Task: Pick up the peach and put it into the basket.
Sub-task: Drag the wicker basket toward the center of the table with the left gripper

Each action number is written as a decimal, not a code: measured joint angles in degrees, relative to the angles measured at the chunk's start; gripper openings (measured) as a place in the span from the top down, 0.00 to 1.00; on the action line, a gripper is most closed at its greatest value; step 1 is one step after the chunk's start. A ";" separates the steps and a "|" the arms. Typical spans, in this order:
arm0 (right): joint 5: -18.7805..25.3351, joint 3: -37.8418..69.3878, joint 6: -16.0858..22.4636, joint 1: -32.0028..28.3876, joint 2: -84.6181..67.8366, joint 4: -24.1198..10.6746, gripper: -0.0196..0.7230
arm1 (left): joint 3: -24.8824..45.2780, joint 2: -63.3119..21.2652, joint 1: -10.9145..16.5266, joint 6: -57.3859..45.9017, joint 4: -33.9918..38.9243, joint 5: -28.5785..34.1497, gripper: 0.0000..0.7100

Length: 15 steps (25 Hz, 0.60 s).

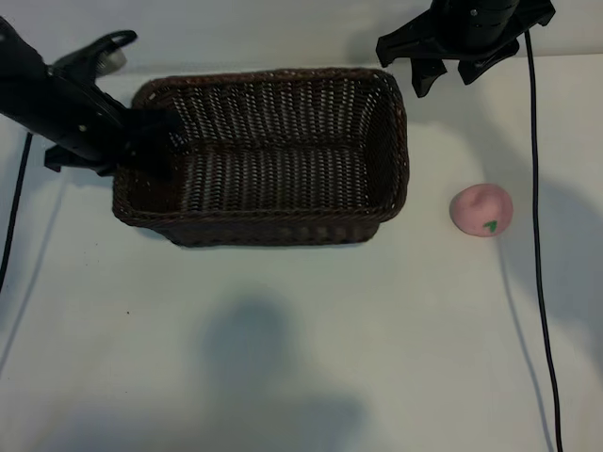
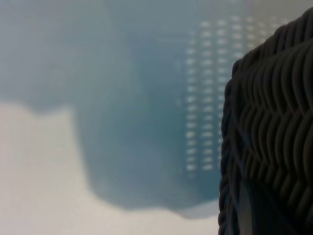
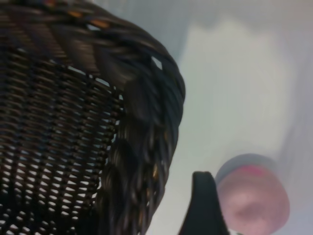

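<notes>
The dark-brown woven basket (image 1: 268, 221) is held toward the back of the table. My left gripper (image 1: 155, 141) is at the basket's left wall, shut on its rim, and the weave (image 2: 274, 122) fills one side of the left wrist view. The pale-pink peach (image 1: 481, 209) with its small green mark lies on the table to the right of the basket, apart from it. My right gripper (image 1: 445, 75) hangs open above the basket's far right corner, well behind the peach and holding nothing. In the right wrist view, one dark fingertip (image 3: 203, 205) shows between the basket corner (image 3: 146, 122) and the peach (image 3: 254, 200).
A black cable (image 1: 537, 235) runs down the right side of the white table, just right of the peach. Another cable (image 1: 11, 226) hangs at the far left. A broad shadow lies on the table in front of the basket.
</notes>
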 joint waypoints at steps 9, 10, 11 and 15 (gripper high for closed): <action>0.00 0.00 0.00 0.00 0.00 0.00 0.29 | -0.05 2.03 -0.30 -0.98 1.06 -2.11 0.86; 0.00 0.00 0.00 0.00 0.00 0.00 0.29 | -0.11 2.03 -0.34 -0.97 1.06 -2.35 0.86; 0.00 0.00 0.00 0.00 0.00 0.00 0.29 | -0.11 2.08 -0.34 -0.98 1.06 -2.60 0.86; 0.00 0.00 0.00 0.00 0.00 0.00 0.29 | -0.16 2.40 -0.34 -0.98 1.06 -2.88 0.86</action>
